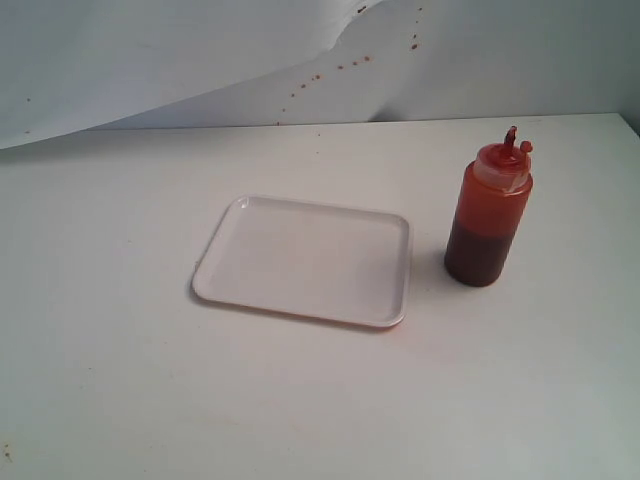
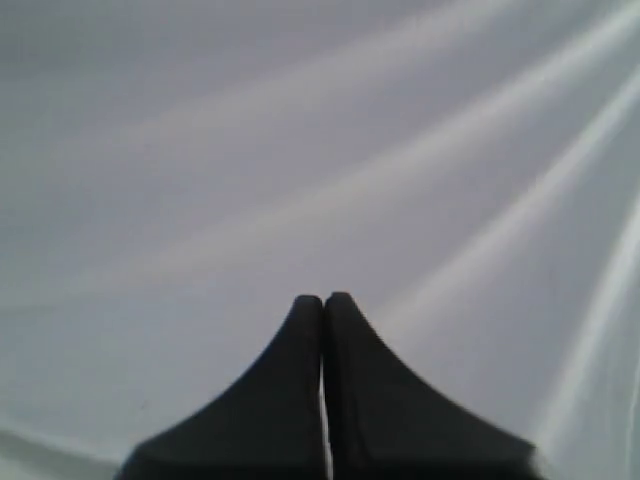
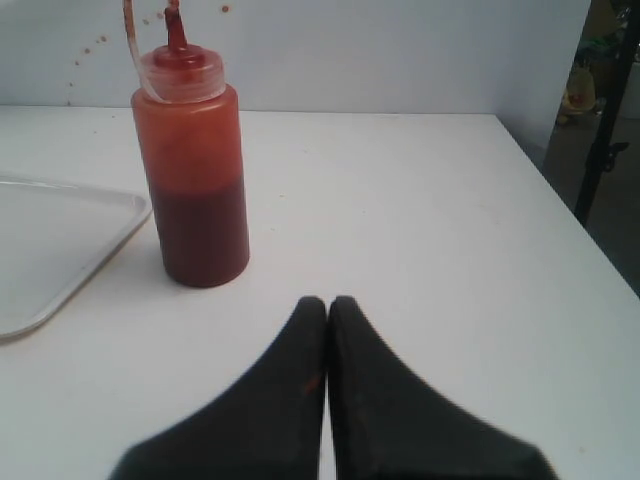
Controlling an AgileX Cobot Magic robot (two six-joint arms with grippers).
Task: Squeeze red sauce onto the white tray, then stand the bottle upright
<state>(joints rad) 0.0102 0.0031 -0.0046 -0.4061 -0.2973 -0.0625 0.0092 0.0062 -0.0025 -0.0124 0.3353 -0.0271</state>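
A white counter (image 1: 120,380) below a speckled white wall (image 1: 520,60) carries the white tray (image 1: 310,260). The bottle (image 1: 488,215) stands upright at the tray's 3 o'clock, near it but apart. The left jaws and the right jaws are both pressed together, gripping nothing, and the right pair is clear of the bottle.

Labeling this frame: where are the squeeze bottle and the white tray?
squeeze bottle (image 1: 488,230), exterior view, on the middle of its body.
white tray (image 1: 300,258), exterior view, on its bare flat middle.
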